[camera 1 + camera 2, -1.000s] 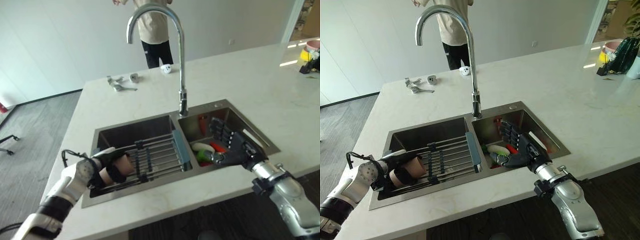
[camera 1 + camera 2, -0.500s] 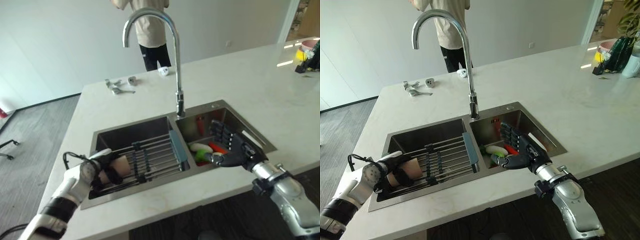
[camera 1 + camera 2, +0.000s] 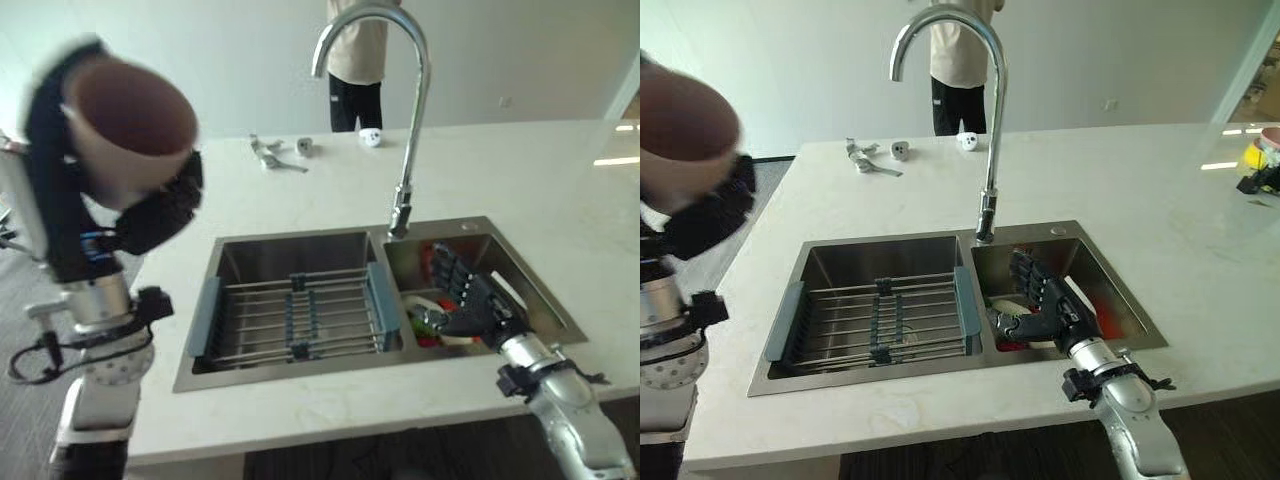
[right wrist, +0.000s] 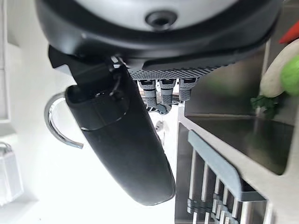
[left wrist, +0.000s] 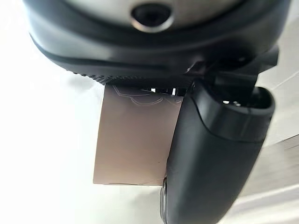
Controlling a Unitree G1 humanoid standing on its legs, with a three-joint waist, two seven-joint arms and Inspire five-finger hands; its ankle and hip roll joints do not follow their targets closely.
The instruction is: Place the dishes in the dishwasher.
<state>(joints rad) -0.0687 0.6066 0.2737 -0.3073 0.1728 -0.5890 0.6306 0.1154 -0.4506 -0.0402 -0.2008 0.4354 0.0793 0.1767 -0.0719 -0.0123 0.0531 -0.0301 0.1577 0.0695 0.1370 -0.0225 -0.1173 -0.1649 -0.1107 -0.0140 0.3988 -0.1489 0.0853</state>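
Observation:
A tan cup [image 3: 130, 130] is held high, close to my head, above the counter left of the sink, its mouth turned toward me. My left hand [image 3: 150, 215] is shut on the cup, whose side [image 5: 135, 135] shows beside the thumb in the left wrist view. My right hand [image 3: 470, 305] hovers above the right basin, open, fingers straight and spread over the vegetables there. Those vegetables [image 3: 418, 303] are white, green and red pieces, partly hidden by the hand; a green and white piece [image 4: 280, 74] shows in the right wrist view.
A grey roll-up rack [image 3: 300, 315] lies across the left basin of the steel sink [image 3: 290, 250]. The tall curved faucet [image 3: 400, 100] rises between the basins. Small metal parts [image 3: 275, 155] and a white piece [image 3: 371, 137] lie at the far counter edge. A person [image 3: 360, 60] stands behind.
My left hand has lifted the cup out of the left basin, up and to the left, close to the camera. The camera has shifted. The right hand stays above the right basin.

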